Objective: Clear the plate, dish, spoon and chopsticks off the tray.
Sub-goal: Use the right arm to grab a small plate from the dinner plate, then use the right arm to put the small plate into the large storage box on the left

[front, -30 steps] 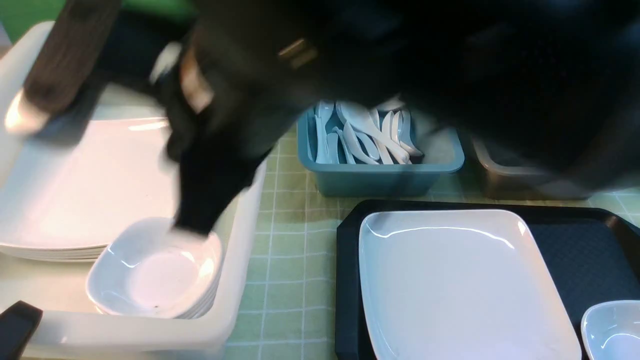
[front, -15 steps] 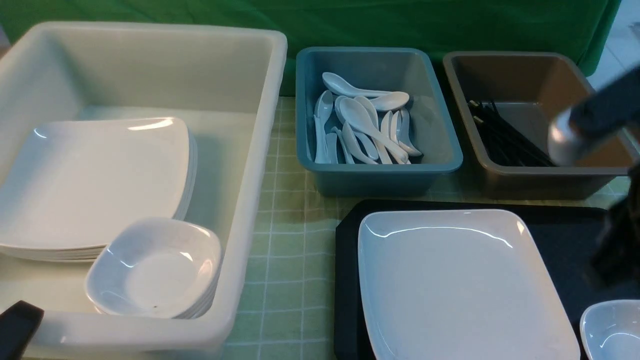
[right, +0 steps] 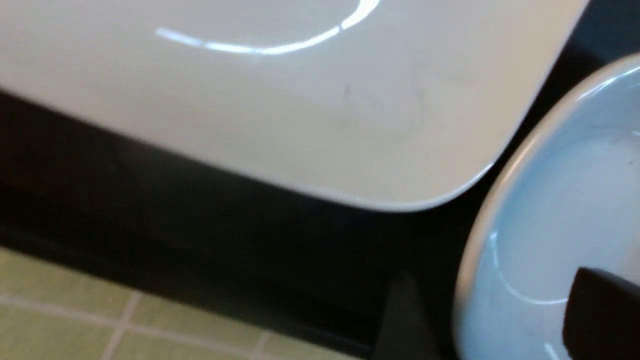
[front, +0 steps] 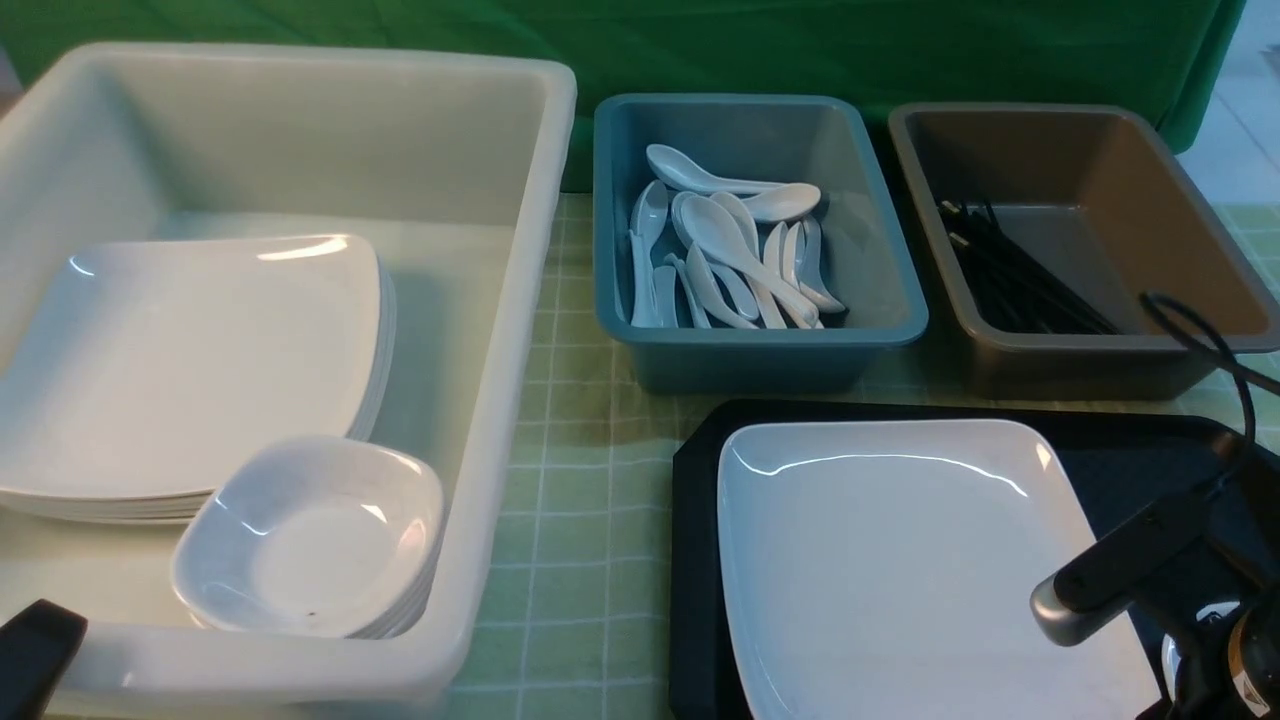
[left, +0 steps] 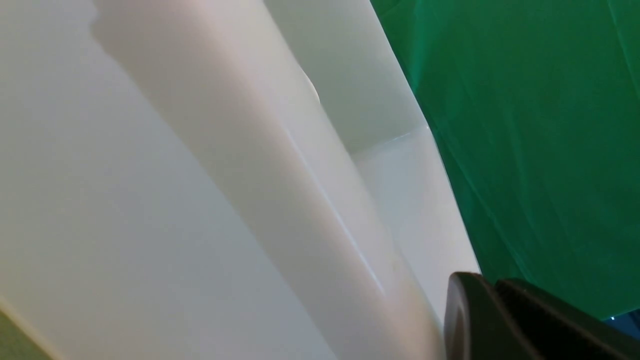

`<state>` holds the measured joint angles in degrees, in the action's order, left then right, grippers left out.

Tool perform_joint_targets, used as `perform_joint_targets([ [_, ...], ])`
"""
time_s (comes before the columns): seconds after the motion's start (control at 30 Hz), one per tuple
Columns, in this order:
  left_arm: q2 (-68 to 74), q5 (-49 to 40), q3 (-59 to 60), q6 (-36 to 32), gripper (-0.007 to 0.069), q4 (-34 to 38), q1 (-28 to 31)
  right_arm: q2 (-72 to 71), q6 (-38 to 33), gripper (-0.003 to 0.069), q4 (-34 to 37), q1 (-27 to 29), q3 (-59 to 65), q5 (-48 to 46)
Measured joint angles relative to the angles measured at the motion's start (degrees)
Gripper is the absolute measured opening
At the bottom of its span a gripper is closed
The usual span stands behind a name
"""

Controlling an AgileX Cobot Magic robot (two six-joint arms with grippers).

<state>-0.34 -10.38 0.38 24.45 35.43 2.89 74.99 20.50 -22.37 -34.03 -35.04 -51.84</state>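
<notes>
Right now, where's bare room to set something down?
Green checked cloth between white tub and black tray; blue bin's right end, beside the soup spoons. Crowded: tray's right side, with the right gripper at the small dish.

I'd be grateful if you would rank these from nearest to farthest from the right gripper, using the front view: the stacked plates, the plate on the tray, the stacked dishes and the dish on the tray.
1. Dish: right, at the gripper.
2. Tray's plate: just left.
3. Stacked dishes: far left.
4. Stacked plates: farther left, behind.
</notes>
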Motion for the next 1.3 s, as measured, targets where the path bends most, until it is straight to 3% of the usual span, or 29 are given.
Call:
perform_joint_targets([
  [0.4,0.0,0.1,0.0,-0.2,0.0064,0.0,0.0,9.5,1.0,0.0393,-1.0,6.2,0.2,3.0],
  [0.53,0.0,0.1,0.0,-0.2,0.0066,0.0,0.0,12.0,1.0,0.029,-1.0,6.3,0.3,3.4],
  [0.63,0.0,0.1,0.0,-0.2,0.0069,0.0,0.0,12.7,0.5,0.0147,-1.5,6.3,-0.1,2.4],
  [0.8,0.0,0.1,0.0,-0.2,0.0075,0.0,0.0,9.1,-2.5,0.0064,-1.3,6.3,-3.1,-4.0],
  [0.93,0.0,0.2,0.0,-0.2,0.0075,0.0,0.0,2.9,-6.1,0.0027,3.0,6.3,-8.3,-11.1],
  [1.07,0.0,0.2,0.0,-0.2,0.0078,-0.1,0.0,-4.6,-12.0,0.0027,15.7,4.6,-22.1,-12.0],
  [1.23,0.0,0.2,0.0,-0.2,0.008,-0.1,0.0,-2.6,-21.4,0.0027,27.6,-5.4,-38.8,-3.8],
  [1.3,0.0,0.2,0.0,-0.2,0.0082,-0.1,0.0,0.7,-23.5,0.0027,28.8,-9.7,-43.2,-1.8],
])
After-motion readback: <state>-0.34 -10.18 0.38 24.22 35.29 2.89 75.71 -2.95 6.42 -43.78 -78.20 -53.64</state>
